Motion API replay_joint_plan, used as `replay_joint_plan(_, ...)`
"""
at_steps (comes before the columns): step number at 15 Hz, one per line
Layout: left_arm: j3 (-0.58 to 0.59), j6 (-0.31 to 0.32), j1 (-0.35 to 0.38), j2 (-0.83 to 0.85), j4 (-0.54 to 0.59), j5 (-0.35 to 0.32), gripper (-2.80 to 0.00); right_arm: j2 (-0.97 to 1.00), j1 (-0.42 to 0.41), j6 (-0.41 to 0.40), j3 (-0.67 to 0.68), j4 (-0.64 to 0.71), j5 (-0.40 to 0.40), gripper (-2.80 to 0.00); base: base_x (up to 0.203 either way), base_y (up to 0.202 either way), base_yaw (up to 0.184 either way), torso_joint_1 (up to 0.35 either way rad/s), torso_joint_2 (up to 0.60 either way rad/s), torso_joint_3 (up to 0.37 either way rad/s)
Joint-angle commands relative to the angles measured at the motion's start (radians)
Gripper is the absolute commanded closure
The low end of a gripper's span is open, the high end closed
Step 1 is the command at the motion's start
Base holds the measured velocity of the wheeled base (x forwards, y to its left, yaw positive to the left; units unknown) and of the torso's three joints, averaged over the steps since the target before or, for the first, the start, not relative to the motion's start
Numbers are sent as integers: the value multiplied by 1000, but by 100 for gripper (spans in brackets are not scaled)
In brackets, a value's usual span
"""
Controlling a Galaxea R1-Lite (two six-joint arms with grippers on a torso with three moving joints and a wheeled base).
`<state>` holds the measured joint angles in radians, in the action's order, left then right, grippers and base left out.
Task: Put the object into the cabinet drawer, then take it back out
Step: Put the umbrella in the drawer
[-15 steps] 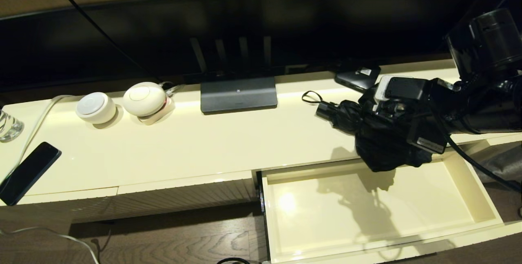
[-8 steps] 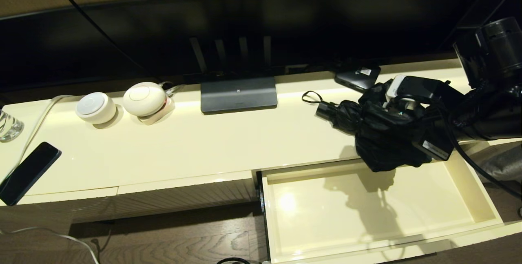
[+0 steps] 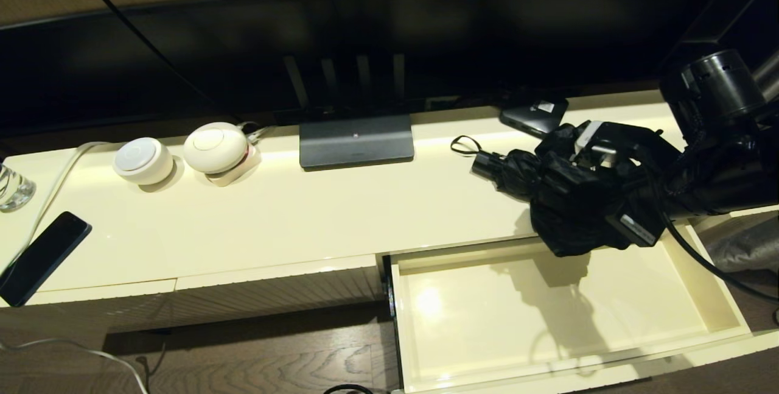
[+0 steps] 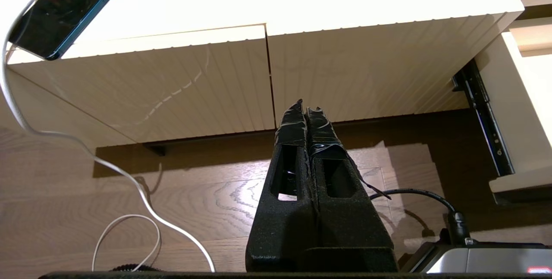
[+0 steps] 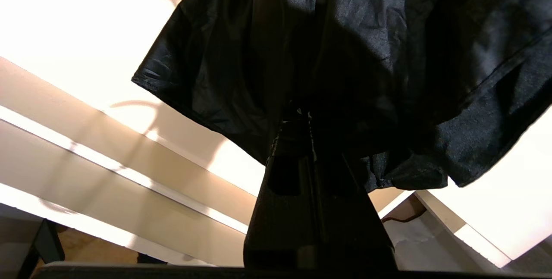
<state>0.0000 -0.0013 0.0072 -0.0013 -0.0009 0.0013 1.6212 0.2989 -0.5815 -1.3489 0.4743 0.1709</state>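
Note:
The black umbrella (image 3: 551, 196) lies on the cream cabinet top at the right. Its short handle (image 3: 485, 164) and wrist loop (image 3: 462, 145) point left, and its bunched canopy hangs over the back edge of the open drawer (image 3: 548, 321). The drawer's smooth interior holds nothing. My right gripper (image 3: 587, 190) reaches in from the right over the canopy. In the right wrist view the right gripper (image 5: 297, 115) is shut, its tips buried in the umbrella's fabric (image 5: 345, 46). My left gripper (image 4: 305, 105) is shut and holds nothing. It hangs low over the wooden floor, in front of the ribbed cabinet panels.
A dark monitor stand (image 3: 356, 140) is at the back centre, with two white round devices (image 3: 143, 161) (image 3: 215, 147) to its left. A phone (image 3: 42, 257) and a glass (image 3: 12, 187) lie at the far left. A small black box (image 3: 534, 114) sits behind the umbrella. A white cable (image 4: 129, 175) trails on the floor.
My right arm has lowered a little and its wrist has turned, while the gripper stays at the canopy. The umbrella's handle and loop have not moved.

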Motion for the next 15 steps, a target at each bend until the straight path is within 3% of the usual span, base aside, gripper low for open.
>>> replay_joint_plan(1,3,0,0,1,1,0,0,3,0,-12,4,0,7,0,0,0,0,0,0,0)
replay_joint_plan(4,3,0,0,1,1,0,0,-20,11,-44,6,-6,25,0,0,0,0,0,0,0)
replay_joint_plan(5,3,0,0,1,-1,0,0,-27,12,-53,2,-4,25,-280,0,0,0,0,0,0)
replay_joint_plan(12,3,0,0,1,-1,0,0,-103,86,-134,31,10,75,-280,0,0,0,0,0,0)
replay_joint_plan(15,3,0,0,1,-1,0,0,-97,81,-178,55,11,76,-280,0,0,0,0,0,0)
